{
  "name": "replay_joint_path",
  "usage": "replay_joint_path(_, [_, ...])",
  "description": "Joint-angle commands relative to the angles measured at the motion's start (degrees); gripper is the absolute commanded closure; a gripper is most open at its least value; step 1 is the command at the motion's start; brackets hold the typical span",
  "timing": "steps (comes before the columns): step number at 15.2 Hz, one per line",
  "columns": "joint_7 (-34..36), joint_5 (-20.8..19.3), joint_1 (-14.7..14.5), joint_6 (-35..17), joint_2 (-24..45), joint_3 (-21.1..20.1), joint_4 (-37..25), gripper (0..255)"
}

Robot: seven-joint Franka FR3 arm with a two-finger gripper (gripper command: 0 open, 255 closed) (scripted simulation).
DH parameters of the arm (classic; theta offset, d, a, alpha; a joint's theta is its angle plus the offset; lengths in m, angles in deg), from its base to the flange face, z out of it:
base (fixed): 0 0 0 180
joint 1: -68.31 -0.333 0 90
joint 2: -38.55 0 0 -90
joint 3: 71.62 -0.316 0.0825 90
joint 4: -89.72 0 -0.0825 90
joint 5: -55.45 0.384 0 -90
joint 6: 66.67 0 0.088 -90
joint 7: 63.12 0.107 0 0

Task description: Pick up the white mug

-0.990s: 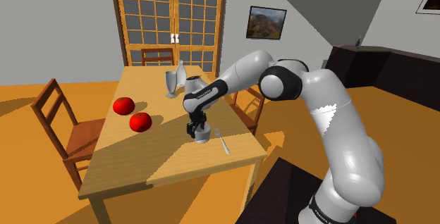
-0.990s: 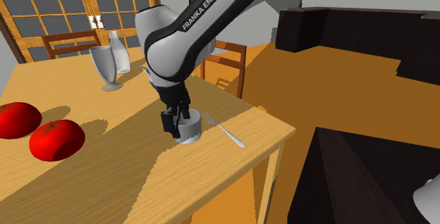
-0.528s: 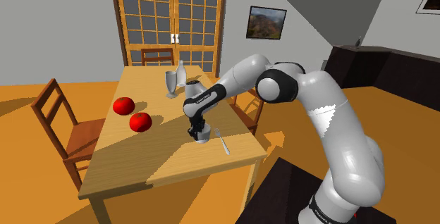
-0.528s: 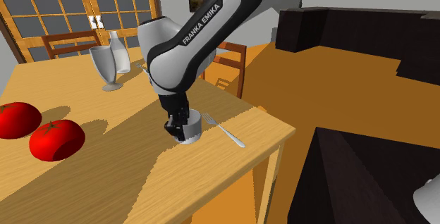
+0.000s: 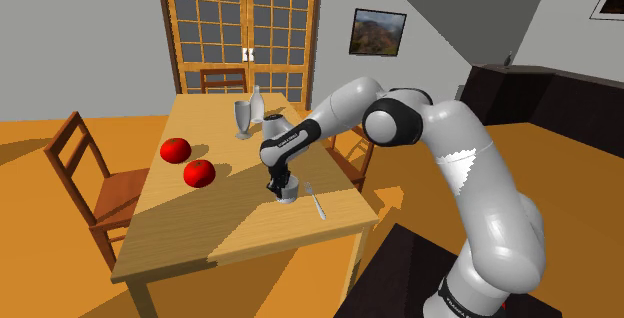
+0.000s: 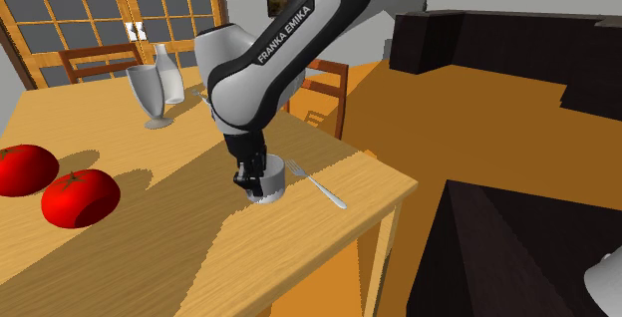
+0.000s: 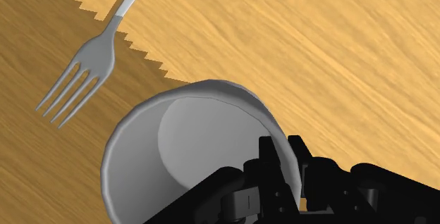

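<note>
gripper (image 7: pixel 283 160): clenched on the white mug (image 7: pixel 176 141). One of the fingers (image 7: pixel 270 163) is inside the rim, the other outside, with the mug's wall pinched between them.
gripper pose: points down at the table (image 5: pixel 200 236) and comes onto the mug from above, on the mug's left in the second exterior view (image 6: pixel 249 175). The shoulder view shows it too (image 5: pixel 281 184).
white mug: upright with the mouth up, base looks seated on the tabletop (image 6: pixel 270 183). It sits near the table edge on the shoulder view's right (image 5: pixel 288 193). Renders as pale grey-white, and no handle is visible.
fork (image 7: pixel 84 75): lies flat just beside the mug, not touching it, on the side toward the table edge (image 6: pixel 324 189).
tomatoes: two red ones, well apart from the mug, toward the shoulder view's left (image 5: pixel 175 150) (image 5: pixel 199 173).
goblet (image 6: pixel 152 94): upright toward the far end of the table, with a pale bottle (image 6: pixel 169 74) just behind it.
arm (image 5: pixel 400 126): reaches from the stand (image 5: pixel 400 276) at lower right up and over to the table. FRANKA EMIKA lettering reads on the forearm (image 6: pixel 284 26).
chair (image 5: pixel 85 181): wooden, beside the table on the shoulder view's left.
background: lattice doors (image 5: pixel 245 26) behind the table's far end.
</note>
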Motion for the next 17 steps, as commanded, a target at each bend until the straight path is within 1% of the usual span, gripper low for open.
replay_joint_path(1, [0.0, 0.0, 0.0, 0.5, -0.5, 0.0, 0.0, 255])
replay_joint_path(15, [-0.5, 0.2, 0.0, 7.5, -7.3, -0.1, -0.2, 255])
replay_joint_path(17, [-0.5, 0.2, 0.0, 7.6, -7.4, -0.1, -0.3, 255])
